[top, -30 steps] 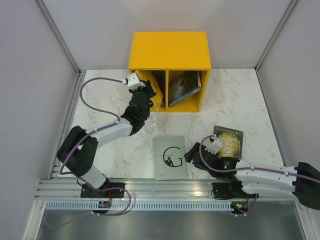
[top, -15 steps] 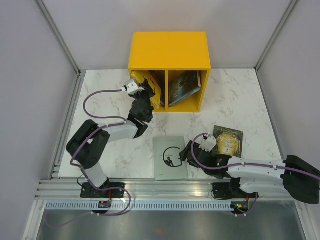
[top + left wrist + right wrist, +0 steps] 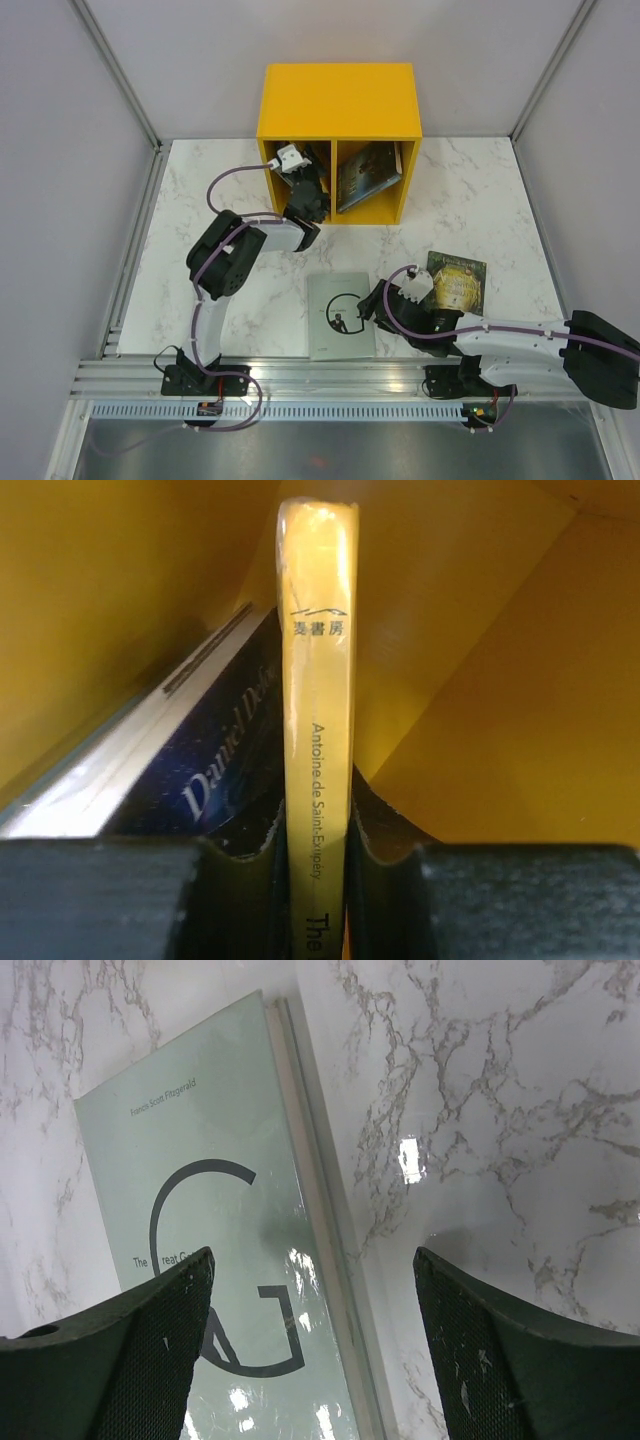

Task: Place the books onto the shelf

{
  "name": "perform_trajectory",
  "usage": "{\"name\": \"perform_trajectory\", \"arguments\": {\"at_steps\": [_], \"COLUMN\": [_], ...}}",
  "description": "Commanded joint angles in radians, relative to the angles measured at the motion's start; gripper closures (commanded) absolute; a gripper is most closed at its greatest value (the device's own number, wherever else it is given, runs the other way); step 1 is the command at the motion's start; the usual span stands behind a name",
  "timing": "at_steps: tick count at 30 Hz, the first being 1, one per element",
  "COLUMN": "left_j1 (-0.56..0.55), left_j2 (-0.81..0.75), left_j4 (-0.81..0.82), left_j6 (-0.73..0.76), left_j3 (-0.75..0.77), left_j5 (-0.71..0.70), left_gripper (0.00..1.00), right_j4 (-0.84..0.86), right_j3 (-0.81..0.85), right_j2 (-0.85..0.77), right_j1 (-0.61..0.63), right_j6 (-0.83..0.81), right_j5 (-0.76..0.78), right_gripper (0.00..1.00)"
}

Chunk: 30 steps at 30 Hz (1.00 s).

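The yellow shelf (image 3: 340,100) stands at the back of the table. My left gripper (image 3: 300,178) reaches into its left compartment, shut on a yellow book (image 3: 318,710) held upright by the spine. Left of that book a dark blue book (image 3: 215,765) leans on the compartment wall. Another dark book (image 3: 366,174) leans in the right compartment. A pale blue book (image 3: 340,315) with a black outline lies flat on the table. My right gripper (image 3: 372,303) hangs open over its right edge (image 3: 300,1190), one finger (image 3: 130,1350) over the cover, the other (image 3: 520,1360) over the marble. A dark green book (image 3: 457,283) lies further right.
The shelf's divider (image 3: 331,180) and yellow inner wall (image 3: 500,730) lie close to the right of the held book. Grey walls enclose the marble table (image 3: 200,200). An aluminium rail (image 3: 320,380) runs along the near edge by the arm bases.
My left arm has swung right and carried the yellow book deeper into the shelf's left compartment. My right gripper has barely moved at the pale book's edge.
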Motion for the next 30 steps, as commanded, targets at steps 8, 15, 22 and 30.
{"name": "perform_trajectory", "arguments": {"at_steps": [8, 15, 22, 30], "left_j1": [0.014, 0.004, 0.008, 0.021], "left_j2": [-0.028, -0.200, -0.498, -0.771], "left_j4": [0.400, 0.308, -0.325, -0.686], "left_j6": [-0.007, -0.061, -0.248, -0.233], "left_j3": [-0.140, -0.373, -0.426, -0.473], "left_j5": [-0.047, 0.025, 0.194, 0.354], "left_gripper": [0.34, 0.07, 0.00, 0.00], "right_j4": [0.081, 0.083, 0.080, 0.069], "right_j3": [-0.040, -0.073, -0.093, -0.098], "right_j2": [0.024, -0.028, -0.054, -0.078], "right_j1": [-0.015, -0.013, -0.015, -0.015], "right_j6": [-0.011, 0.002, 0.017, 0.020], "right_j5": [-0.040, -0.038, -0.040, -0.049], "right_gripper": [0.16, 0.16, 0.16, 0.17]}}
